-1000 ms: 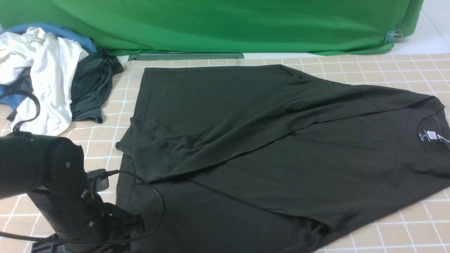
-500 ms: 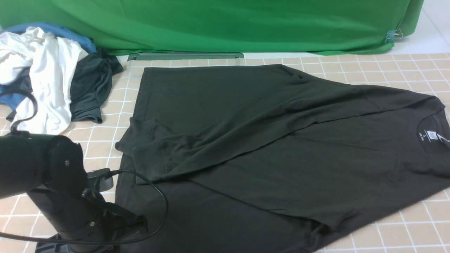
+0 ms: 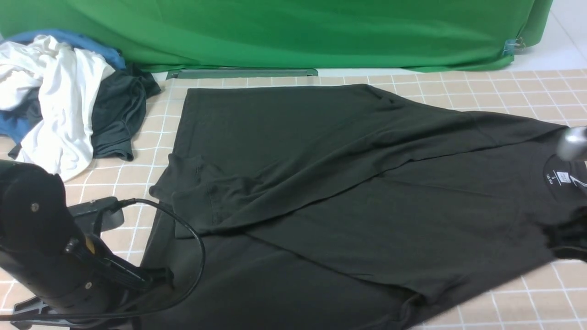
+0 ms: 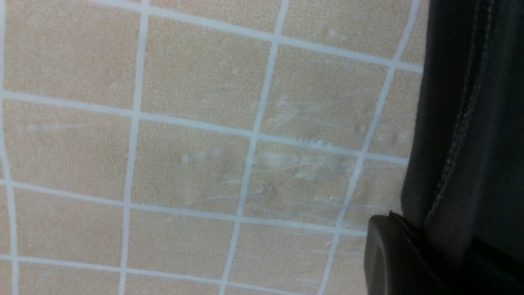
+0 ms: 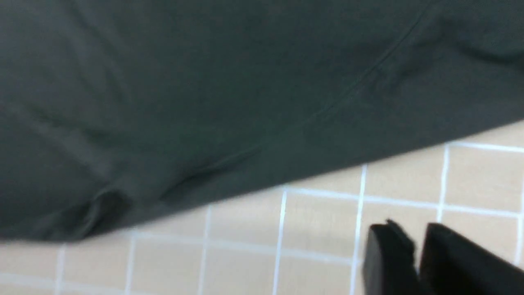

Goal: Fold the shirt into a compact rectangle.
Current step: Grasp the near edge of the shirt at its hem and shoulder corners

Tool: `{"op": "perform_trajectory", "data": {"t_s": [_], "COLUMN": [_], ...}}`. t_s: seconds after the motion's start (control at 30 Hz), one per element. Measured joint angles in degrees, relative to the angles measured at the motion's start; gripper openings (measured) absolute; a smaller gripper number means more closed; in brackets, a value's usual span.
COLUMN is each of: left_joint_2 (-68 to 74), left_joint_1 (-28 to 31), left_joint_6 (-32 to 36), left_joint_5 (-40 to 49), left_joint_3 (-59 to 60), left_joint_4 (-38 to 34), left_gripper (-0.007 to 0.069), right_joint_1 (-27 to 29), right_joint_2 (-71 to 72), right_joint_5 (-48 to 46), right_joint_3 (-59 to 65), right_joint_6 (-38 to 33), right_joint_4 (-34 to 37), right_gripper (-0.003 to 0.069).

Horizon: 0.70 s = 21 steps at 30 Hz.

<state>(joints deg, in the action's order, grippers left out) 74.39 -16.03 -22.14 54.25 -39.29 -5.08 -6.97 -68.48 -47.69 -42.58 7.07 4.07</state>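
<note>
Left end effector [image 3: 158, 278] low, clamped on shirt [image 3: 367, 206] hem; right end effector [image 5: 417, 250] slightly parted, empty.

We see a table [image 3: 504, 87] covered in a tan surface ruled with white grid lines, like small tiles. A black T-shirt [image 3: 321, 183] lies spread across most of it, neck opening towards the right edge, with its far side folded diagonally over the body. At the far left sits a loose pile: a crumpled white garment [image 3: 64, 101] on top, a blue garment [image 3: 69, 39] showing beneath it, and a dark grey garment [image 3: 114, 114] beside it, just clear of the T-shirt. A grey-green strip [image 3: 243, 73] lies along the far edge, under the hem of a green cloth [image 3: 275, 32]. Up close, we notice pale scuff marks [image 4: 294, 164] on the tan squares.
</note>
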Motion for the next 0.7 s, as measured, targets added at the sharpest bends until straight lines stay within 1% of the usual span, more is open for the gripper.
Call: {"op": "perform_trajectory", "data": {"t_s": [0.07,0.13,0.17,0.2,0.33,0.43,0.53,0.57,0.7], "left_joint_2": [0.00,0.00,0.00,0.00,0.00,0.00,0.00,0.00,0.00], "left_joint_1": [0.00,0.00,0.00,0.00,0.00,0.00,0.00,0.00,0.00], "left_joint_6": [0.00,0.00,0.00,0.00,0.00,0.00,0.00,0.00,0.00], "left_joint_5": [0.00,-0.13,-0.34,-0.64,-1.06,-1.06,-1.06,-1.11,-1.23], "left_joint_3": [0.00,0.00,0.00,0.00,0.00,0.00,0.00,0.00,0.00], "left_joint_4": [0.21,0.34,0.34,0.38,0.87,1.06,1.19,1.23,1.43], "left_gripper": [0.0030,0.0030,0.0030,0.0030,0.0030,0.0030,0.0030,0.0030,0.0030], "right_joint_1": [0.76,2.26,3.63,5.28,13.09,16.59,16.79,16.28,14.07], "right_joint_2": [-3.70,-6.32,-7.88,-9.25,-13.56,-16.15,-18.18,-19.68,-22.61], "right_joint_5": [4.10,5.40,5.36,5.30,6.43,7.84,8.46,9.56,14.32], "right_joint_3": [-0.01,-0.25,-0.56,-0.76,-1.02,-1.02,-1.02,-1.02,-1.02], "right_joint_6": [5.07,7.14,7.35,7.20,6.38,5.48,4.43,3.33,2.39], "right_joint_4": [-1.91,-3.08,-3.49,-3.65,-4.07,-3.64,-1.62,0.61,4.24], "right_gripper": [0.0381,0.0466,0.0499,0.0517,0.0524,0.0524,0.0524,0.0524,0.0524]}}
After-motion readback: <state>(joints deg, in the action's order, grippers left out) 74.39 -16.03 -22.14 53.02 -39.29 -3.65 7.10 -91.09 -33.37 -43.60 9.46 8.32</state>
